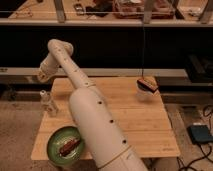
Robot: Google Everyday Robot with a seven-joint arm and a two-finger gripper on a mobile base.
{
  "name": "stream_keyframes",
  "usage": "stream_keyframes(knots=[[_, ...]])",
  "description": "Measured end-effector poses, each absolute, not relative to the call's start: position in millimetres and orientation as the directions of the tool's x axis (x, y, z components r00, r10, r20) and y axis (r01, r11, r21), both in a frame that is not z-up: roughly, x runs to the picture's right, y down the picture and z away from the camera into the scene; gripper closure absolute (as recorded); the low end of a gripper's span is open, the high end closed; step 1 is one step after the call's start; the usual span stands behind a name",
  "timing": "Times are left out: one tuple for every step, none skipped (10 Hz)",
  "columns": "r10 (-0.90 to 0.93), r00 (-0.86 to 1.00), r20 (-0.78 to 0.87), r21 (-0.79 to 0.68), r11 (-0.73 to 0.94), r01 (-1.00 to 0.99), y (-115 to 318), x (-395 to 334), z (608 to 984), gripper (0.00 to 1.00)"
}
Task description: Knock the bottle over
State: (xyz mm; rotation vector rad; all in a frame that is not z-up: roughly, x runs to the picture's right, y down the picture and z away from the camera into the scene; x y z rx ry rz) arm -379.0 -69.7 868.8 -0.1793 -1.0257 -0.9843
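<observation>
The bottle stands upright near the left edge of the wooden table, a little beyond the green plate that holds a reddish-brown piece of food. The gripper hangs just above and slightly behind the bottle's white cap, at the end of the white arm that folds back down from its raised elbow; whether it is open or closed I cannot tell. A small dark object sits at the table's far right corner, well apart from the bottle, and a blue box lies on the floor to the right.
</observation>
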Motion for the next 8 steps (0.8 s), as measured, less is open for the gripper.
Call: stream_keyframes(knots=[[-0.601,0.137,0.787,0.303,0.571,0.763,-66,-380,866,1.0],[-0.597,0.113,0.794,0.309,0.556,0.772,-58,-382,863,1.0],[-0.593,0.081,0.801,0.321,0.539,0.778,-51,-385,858,1.0],[-0.589,0.046,0.807,0.338,0.524,0.782,-43,-386,854,1.0],[-0.586,0.008,0.81,0.361,0.51,0.781,-38,-386,849,1.0],[-0.583,-0.023,0.812,0.381,0.499,0.778,-34,-386,844,1.0],[-0.579,-0.081,0.811,0.419,0.479,0.771,-27,-384,837,1.0],[-0.578,-0.12,0.807,0.446,0.465,0.765,-23,-381,832,1.0]])
